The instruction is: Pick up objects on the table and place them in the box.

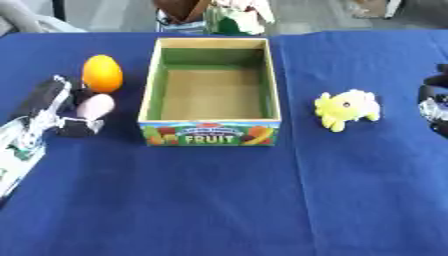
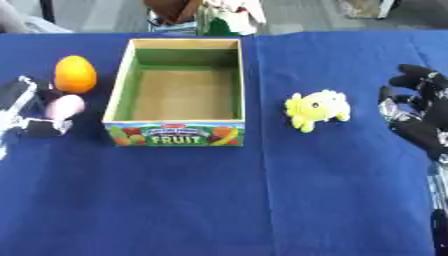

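Left hand (image 1: 74, 112) curls round a pale pink egg-shaped thing (image 1: 94, 106) beside the box (image 1: 210, 134) lettered "FRUIT"; right hand (image 2: 418, 115), partly cut off, hangs open-fingered.

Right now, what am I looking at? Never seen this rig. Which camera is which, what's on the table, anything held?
Both pictures come from one stereo camera in a humanoid robot's head, looking down at the same moment: left eye and right eye views.

A blue-covered table holds an open box labelled FRUIT, with nothing visible inside. On its left lies an orange fruit; on its right, a yellow plush toy.

The left hand, black and silver, is beside the orange fruit with its fingers around a pale pink rounded object; what that is I cannot make out. The right hand is at the right edge, beside the plush toy and apart from it, fingers relaxed, holding nothing.
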### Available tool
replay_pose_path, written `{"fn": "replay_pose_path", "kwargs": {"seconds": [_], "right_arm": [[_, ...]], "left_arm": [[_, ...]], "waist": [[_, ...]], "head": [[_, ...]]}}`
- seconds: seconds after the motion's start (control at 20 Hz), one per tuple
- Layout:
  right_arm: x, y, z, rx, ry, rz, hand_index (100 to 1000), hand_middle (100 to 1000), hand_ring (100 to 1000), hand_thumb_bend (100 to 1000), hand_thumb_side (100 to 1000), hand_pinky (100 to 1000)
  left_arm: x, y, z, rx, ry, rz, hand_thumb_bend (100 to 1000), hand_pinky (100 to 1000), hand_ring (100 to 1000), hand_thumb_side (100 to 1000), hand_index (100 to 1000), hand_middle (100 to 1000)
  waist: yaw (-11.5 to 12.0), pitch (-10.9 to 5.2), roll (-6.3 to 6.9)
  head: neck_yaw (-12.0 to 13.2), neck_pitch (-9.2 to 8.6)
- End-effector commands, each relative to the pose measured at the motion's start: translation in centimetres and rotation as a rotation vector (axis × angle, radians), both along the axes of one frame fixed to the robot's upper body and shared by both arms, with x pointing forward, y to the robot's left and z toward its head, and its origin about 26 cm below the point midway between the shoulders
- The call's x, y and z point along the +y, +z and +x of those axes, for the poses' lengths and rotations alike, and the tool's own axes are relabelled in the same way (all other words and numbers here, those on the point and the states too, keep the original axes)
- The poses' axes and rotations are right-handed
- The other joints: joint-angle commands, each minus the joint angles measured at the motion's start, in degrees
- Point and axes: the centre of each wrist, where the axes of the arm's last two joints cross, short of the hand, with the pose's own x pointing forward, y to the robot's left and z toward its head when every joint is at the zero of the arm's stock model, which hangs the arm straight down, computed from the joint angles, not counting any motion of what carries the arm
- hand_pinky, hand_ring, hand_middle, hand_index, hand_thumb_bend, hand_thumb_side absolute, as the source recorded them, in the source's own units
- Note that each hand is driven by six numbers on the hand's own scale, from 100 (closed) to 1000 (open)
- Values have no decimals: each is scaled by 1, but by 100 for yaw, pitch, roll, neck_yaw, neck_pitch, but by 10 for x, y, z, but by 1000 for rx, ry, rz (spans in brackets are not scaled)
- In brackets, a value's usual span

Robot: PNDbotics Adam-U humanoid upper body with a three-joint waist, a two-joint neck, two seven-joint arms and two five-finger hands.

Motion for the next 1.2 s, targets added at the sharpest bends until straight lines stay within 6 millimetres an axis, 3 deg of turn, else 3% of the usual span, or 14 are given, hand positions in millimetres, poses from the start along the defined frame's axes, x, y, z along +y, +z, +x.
{"fn": "replay_pose_path", "kwargs": {"seconds": [0.05,0.45,0.9,1.2], "right_arm": [[-5,10,0,-26,-10,-9,778,607,769,196,100,618],[-4,9,0,-22,-7,-12,778,607,769,197,100,619],[0,9,1,-22,14,-16,778,607,769,199,100,619],[4,9,3,-23,31,-21,778,607,770,201,100,619]], "left_arm": [[4,31,-4,-90,6,-3,405,476,555,133,551,391],[-8,71,-7,-211,-25,-10,431,478,558,145,552,390],[-41,96,9,-256,-141,45,437,488,561,143,558,397],[-60,101,23,-241,-206,104,444,499,564,146,567,405]], "waist": [[-6,-106,11],[-17,-137,26],[-111,-123,-19],[-219,-92,-63]], "head": [[-22,-37],[-14,-33],[79,-58],[150,-86]]}}
